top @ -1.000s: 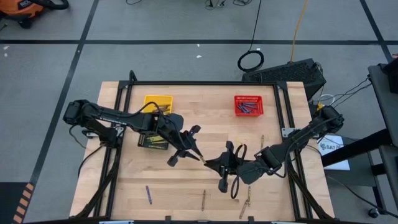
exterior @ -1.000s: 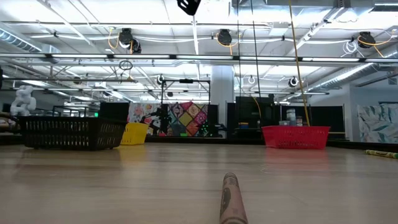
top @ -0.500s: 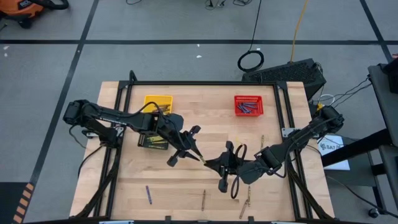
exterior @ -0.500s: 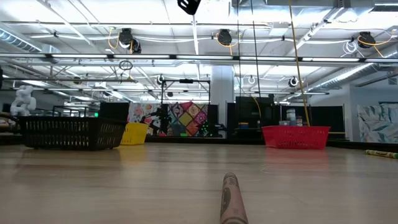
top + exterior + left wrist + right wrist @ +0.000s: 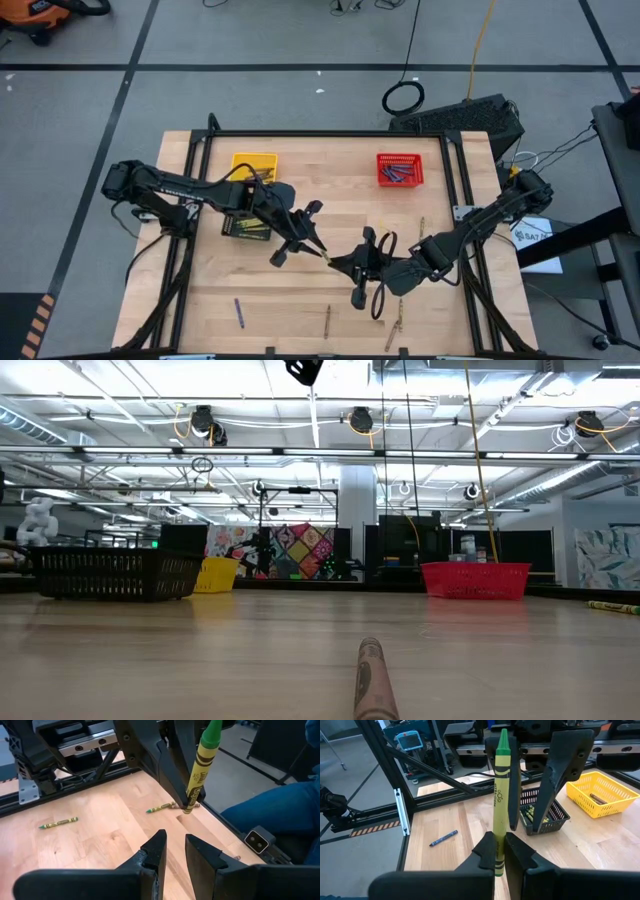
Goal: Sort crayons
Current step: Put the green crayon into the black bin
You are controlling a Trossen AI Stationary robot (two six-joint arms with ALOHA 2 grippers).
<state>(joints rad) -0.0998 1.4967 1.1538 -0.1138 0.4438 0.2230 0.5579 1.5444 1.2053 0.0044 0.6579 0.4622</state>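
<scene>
No change was noted across last second — both arms were held static mid-surface, handover judged paused.

Green crayon point(image 5: 500, 800) was gripped upright by closed fingers of right gripper point(image 5: 499, 851), at centre of surface point(image 5: 340, 190). Left gripper point(image 5: 174, 851) was kept just beside it, fingers open, crayon tip not yet enclosed.

Black basket point(image 5: 244, 226), yellow basket point(image 5: 253, 164), red basket point(image 5: 400, 168) were seen farther back. Loose crayons were left along near edge — blue crayon point(image 5: 239, 312), tan crayon point(image 5: 327, 320). Path to black basket was judged unobstructed.
</scene>
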